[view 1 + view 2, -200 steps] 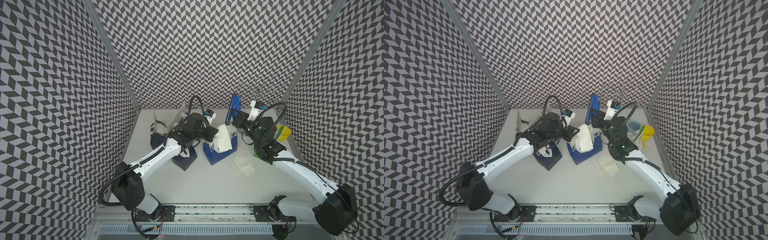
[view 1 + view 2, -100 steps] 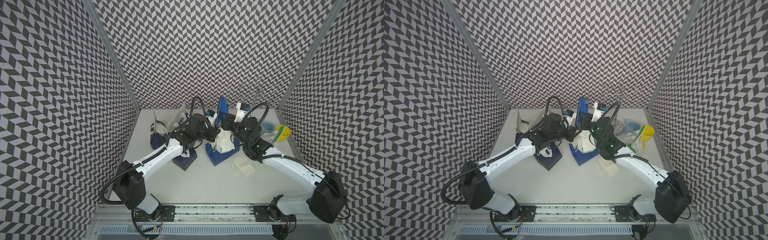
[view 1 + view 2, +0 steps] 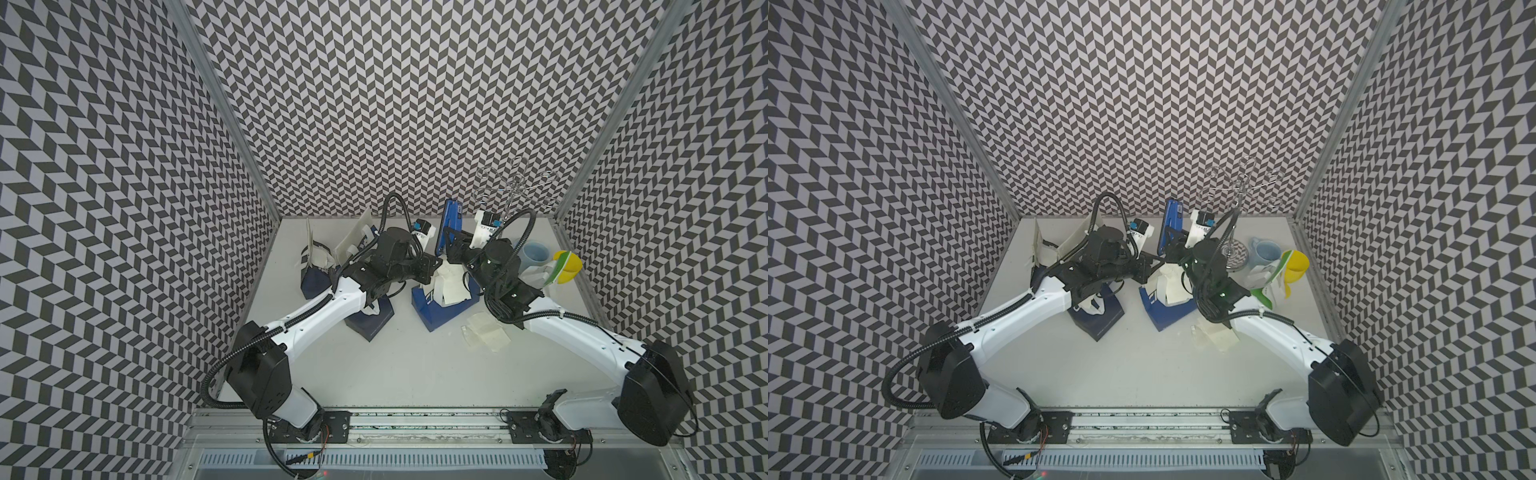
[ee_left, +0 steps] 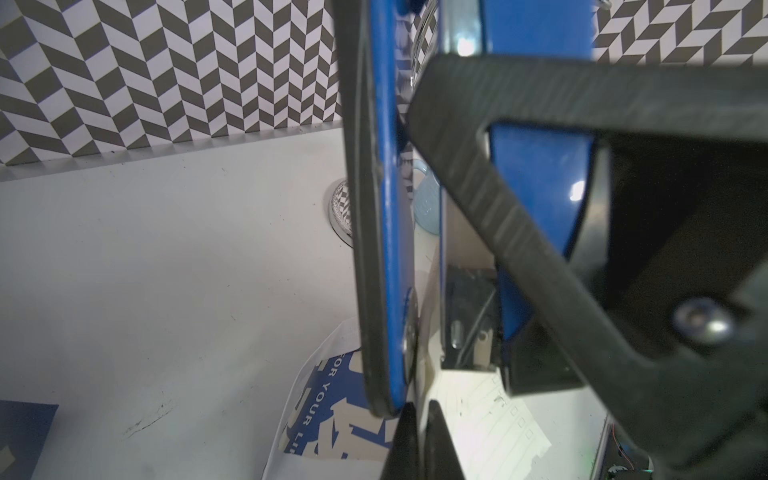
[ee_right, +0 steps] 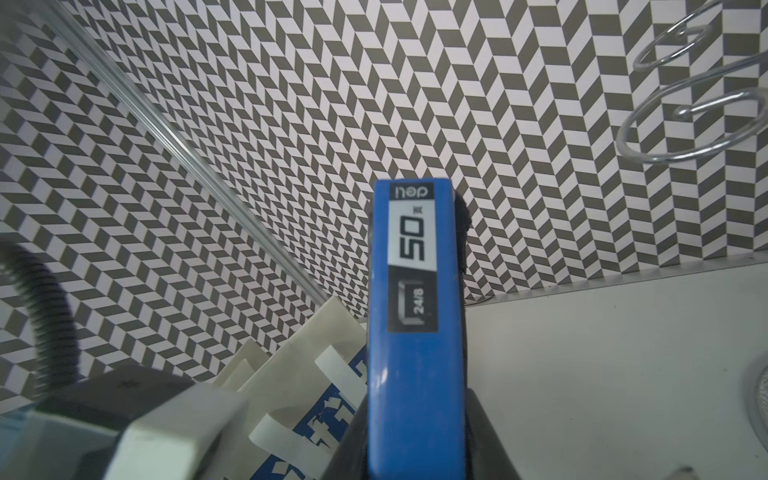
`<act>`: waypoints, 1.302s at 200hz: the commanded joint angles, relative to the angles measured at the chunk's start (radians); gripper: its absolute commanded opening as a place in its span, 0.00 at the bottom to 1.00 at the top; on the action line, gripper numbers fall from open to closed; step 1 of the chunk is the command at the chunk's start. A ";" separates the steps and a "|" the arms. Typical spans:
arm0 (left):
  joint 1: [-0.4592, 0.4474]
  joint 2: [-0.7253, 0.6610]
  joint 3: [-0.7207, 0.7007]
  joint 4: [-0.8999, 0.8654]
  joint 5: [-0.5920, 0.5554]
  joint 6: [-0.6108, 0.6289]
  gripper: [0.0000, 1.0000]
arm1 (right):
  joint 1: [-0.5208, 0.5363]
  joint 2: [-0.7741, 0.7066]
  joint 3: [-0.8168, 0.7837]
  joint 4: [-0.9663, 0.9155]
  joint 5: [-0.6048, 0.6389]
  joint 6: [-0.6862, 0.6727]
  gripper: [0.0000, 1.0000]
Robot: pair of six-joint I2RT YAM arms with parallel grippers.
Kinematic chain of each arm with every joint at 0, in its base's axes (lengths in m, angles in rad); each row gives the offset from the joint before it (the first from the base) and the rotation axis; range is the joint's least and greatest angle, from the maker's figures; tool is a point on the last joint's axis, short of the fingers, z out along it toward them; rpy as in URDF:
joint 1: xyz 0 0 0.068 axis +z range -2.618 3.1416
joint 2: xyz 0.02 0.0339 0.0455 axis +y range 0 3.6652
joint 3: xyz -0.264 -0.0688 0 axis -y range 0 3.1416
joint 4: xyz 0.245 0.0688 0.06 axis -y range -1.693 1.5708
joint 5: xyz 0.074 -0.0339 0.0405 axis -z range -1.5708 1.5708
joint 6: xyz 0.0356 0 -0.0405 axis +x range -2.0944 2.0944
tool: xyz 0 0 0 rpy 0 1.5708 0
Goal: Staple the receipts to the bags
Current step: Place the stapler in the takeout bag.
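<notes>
The right gripper (image 3: 452, 248) has carried the dark blue stapler (image 3: 451, 220) towards the left arm, over the middle dark blue paper bag (image 3: 436, 311). It is clamped on the stapler, which stands on end with the "50" and "24/8" label uppermost. The left gripper (image 4: 420, 444) pinches the cream paper receipt (image 4: 490, 424) on that bag, whose lettering "FOR YOUR LI" shows only in the left wrist view.

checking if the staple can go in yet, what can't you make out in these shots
What the shut left gripper pinches, if anything: cut by the left wrist view's edge; arm covers it in both top views.
Whether the receipt is inside the blue stapler: left wrist view, blurred close-up.
Receipt print: washed out there, too small in both top views.
Where the right gripper clamps it: right wrist view, hidden behind the stapler.
</notes>
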 commanded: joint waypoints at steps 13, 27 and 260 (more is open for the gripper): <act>-0.004 -0.009 -0.005 0.033 0.007 -0.019 0.00 | 0.008 -0.005 0.003 0.114 0.015 -0.028 0.00; -0.004 -0.006 -0.001 0.031 0.004 -0.020 0.00 | 0.011 -0.015 -0.006 0.112 0.014 -0.029 0.00; 0.061 -0.103 -0.263 0.405 0.033 0.327 0.00 | 0.190 -0.283 -0.218 -0.086 0.095 -0.340 0.53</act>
